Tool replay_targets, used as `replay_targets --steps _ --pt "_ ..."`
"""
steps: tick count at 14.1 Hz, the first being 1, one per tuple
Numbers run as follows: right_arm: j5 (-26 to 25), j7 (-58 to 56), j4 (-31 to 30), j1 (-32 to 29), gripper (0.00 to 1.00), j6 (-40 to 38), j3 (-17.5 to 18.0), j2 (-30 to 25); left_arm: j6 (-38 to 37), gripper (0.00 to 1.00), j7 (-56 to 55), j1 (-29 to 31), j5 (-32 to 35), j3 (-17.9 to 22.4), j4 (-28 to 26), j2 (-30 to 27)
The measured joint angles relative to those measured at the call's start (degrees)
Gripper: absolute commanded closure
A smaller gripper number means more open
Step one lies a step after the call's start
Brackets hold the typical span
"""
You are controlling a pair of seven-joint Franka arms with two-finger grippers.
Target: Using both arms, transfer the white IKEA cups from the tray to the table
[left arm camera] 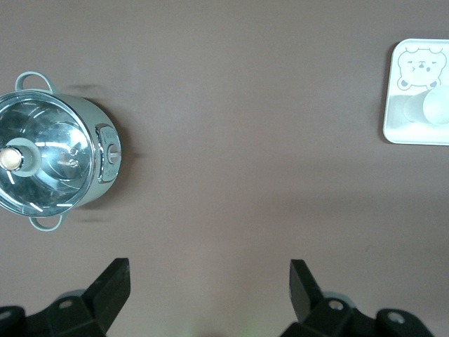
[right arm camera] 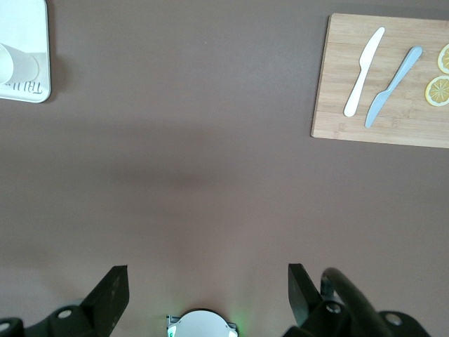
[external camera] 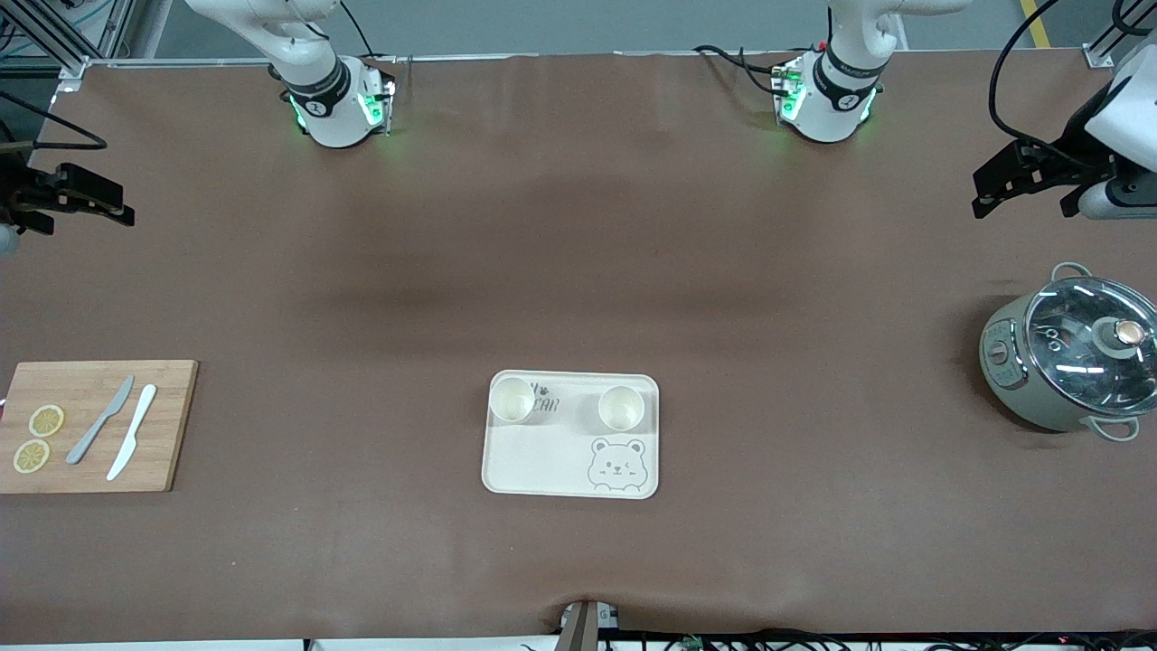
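Sitting untouched on the tray (external camera: 571,461), both cups showed that nothing of the task was done: one cup (external camera: 512,400) stood at the corner toward the right arm's end, the other cup (external camera: 621,407) beside it toward the left arm's end, above the bear face. The tray lay mid-table, near the front camera. The left gripper (external camera: 999,185) hung with jaws wide and empty over the table's left-arm end, above bare table near the pot (external camera: 1071,357), well apart from the tray. The right gripper (external camera: 86,203) hung likewise wide and empty over the right-arm end, near the cutting board (external camera: 95,425) with its two knives and lemon slices. Everything was left, as I judged it: each arm had to reach in, grip a cup, lift it and set it on the table (external camera: 578,271).
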Motion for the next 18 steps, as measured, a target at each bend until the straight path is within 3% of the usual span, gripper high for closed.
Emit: replay_targets --steps 8,14,18 --pt "0.0 0.0 0.0 0.0 0.00 0.0 0.0 0.0 0.0 0.00 0.0 -0.1 0.4 -0.1 1.2 1.3" --pt "0.0 0.0 0.0 -0.1 0.00 0.1 -0.1 0.0 1.1 0.00 -4.3 -1.2 1.4 -2.3 3.4 8.2" --pt "0.0 0.0 0.0 -0.7 0.00 0.3 -0.1 0.2 8.5 0.00 -11.3 -5.1 1.4 -4.3 3.5 15.3"
